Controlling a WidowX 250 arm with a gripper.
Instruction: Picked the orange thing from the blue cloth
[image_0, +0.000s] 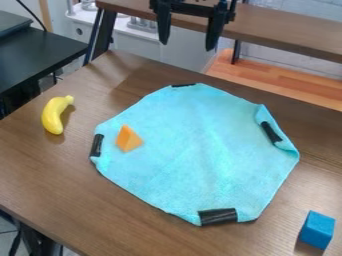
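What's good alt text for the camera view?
An orange wedge lies on a blue cloth taped to a brown table, with the open end effector above the table's far side. A yellow banana lies left of the cloth, a blue block at lower right.

Open room over cloth (207, 140), around 1 orange wedge (127, 139).

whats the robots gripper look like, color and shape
The gripper is black all over. Two long, narrow jaws hang beneath a dark horizontal bar, each broader and blockier at the top and tapering to a slim tip. I can't make out any cables or markings on it.
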